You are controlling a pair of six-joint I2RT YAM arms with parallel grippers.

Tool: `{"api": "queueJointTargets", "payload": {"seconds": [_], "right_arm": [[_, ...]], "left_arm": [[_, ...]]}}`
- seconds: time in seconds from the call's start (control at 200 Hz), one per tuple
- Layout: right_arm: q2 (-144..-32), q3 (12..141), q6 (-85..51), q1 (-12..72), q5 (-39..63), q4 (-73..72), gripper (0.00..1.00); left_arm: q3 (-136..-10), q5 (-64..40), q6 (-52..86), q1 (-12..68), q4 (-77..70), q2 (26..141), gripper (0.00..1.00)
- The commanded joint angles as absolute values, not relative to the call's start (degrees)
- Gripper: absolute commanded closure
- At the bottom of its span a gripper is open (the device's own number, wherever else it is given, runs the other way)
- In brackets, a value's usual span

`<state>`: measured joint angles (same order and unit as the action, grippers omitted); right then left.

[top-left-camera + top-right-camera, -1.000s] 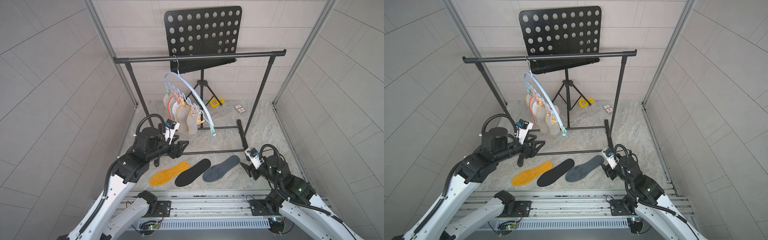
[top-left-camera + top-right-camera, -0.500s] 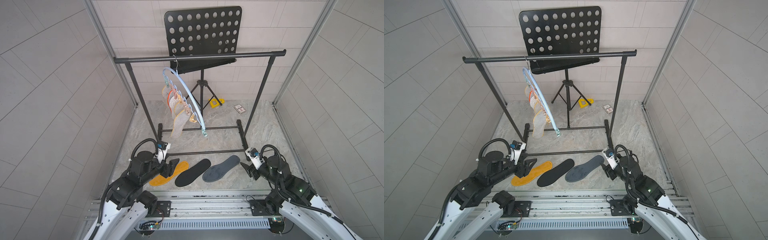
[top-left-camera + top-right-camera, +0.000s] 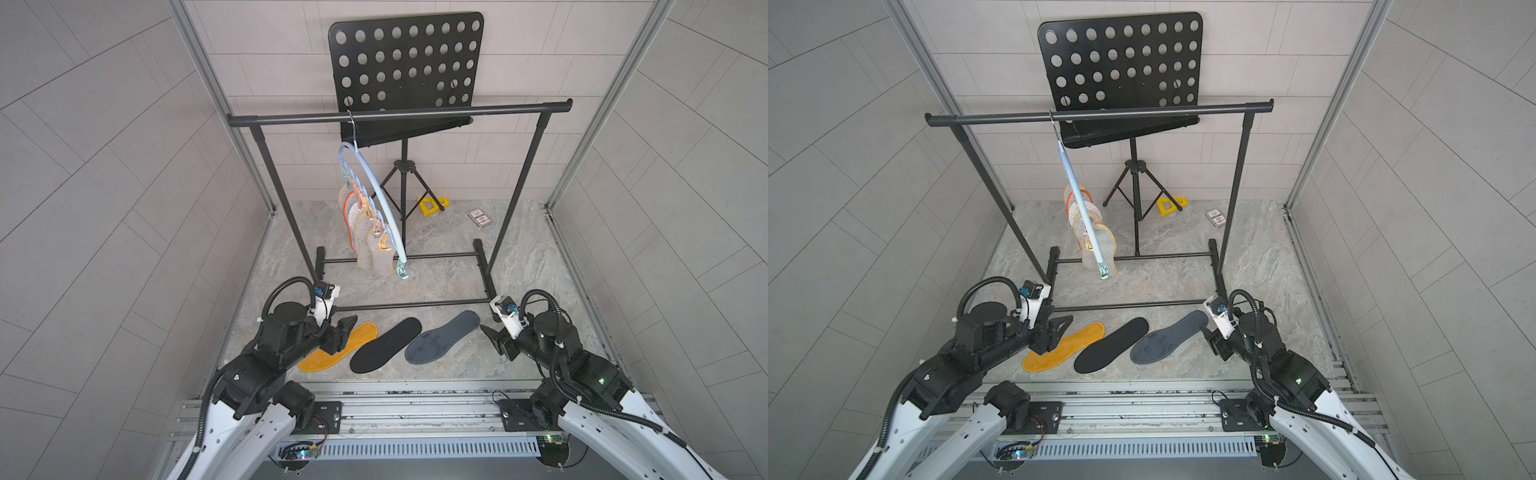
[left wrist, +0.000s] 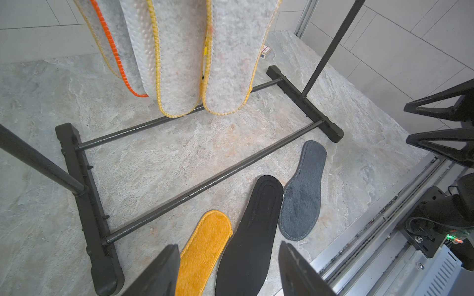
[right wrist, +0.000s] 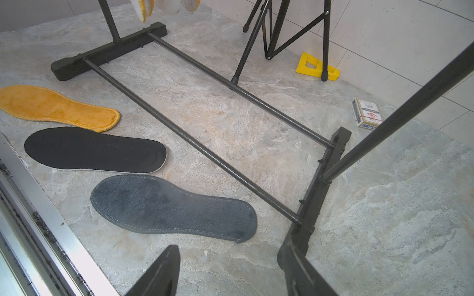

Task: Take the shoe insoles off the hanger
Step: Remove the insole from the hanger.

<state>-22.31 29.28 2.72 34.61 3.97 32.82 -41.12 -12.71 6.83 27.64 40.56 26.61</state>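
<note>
left hand (image 4: 228,244) is held spread, empty, over mustard insole (image 3: 338,347) | right hand (image 5: 228,247) is held spread, empty, near dark grey insole (image 3: 442,336) | black insole (image 3: 386,345) is laid between those two on counter (image 3: 374,291) | other insoles (image 3: 368,245) are clipped to pale blue hanger (image 3: 381,193) hung on rack (image 3: 457,110)

Three foot-shaped shoe insoles lie flat in the lower middle of a top view: one fuzzy mustard-yellow insole (image 3: 1077,343), one black foam insole (image 3: 1111,345) and one dark grey plush insole (image 3: 1169,338). About five more hanging felt-backed insoles (image 4: 179,51) overlap at the top of the left wrist view, too bunched for a sure count. There is one pale blue arched plastic hanger (image 3: 1081,208), one black metal garment rack (image 3: 1100,113), one black perforated music stand (image 3: 1121,58), one yellow plastic wedge (image 3: 1169,206) and one small card box (image 3: 1214,217).
</note>
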Motion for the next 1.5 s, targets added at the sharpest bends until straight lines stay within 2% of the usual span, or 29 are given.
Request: {"api": "queueJointTargets", "payload": {"seconds": [0.0,0.215,0.43,0.651,0.906,1.121,1.496], "right_arm": [[-23.27,29.00,2.12,34.96,5.50,31.99,0.33],[-28.08,28.17,-2.28,34.80,11.56,25.26,0.35],[-38.89,30.06,-6.94,34.73,20.62,9.50,0.35],[-60.74,45.39,-6.04,33.63,33.82,-1.93,0.33],[-79.97,65.27,-5.10,33.13,44.10,-5.43,0.29],[-88.43,74.28,-8.67,33.13,49.55,-11.56,0.29],[-96.63,81.68,-17.33,34.53,54.58,-19.44,0.41]], "left_arm": [[-40.69,-13.03,6.64,27.38,39.64,26.90,0.33],[-40.34,-13.15,6.65,27.34,39.53,26.02,0.33],[-40.41,-13.55,6.44,27.38,39.36,26.67,0.33],[-40.52,-13.71,6.59,27.41,39.55,26.37,0.33],[-40.43,-13.45,6.60,27.38,39.55,26.12,0.33],[-40.52,-13.47,6.59,27.29,39.64,26.10,0.33],[-40.52,-13.34,6.68,27.39,39.64,26.28,0.33]]}}
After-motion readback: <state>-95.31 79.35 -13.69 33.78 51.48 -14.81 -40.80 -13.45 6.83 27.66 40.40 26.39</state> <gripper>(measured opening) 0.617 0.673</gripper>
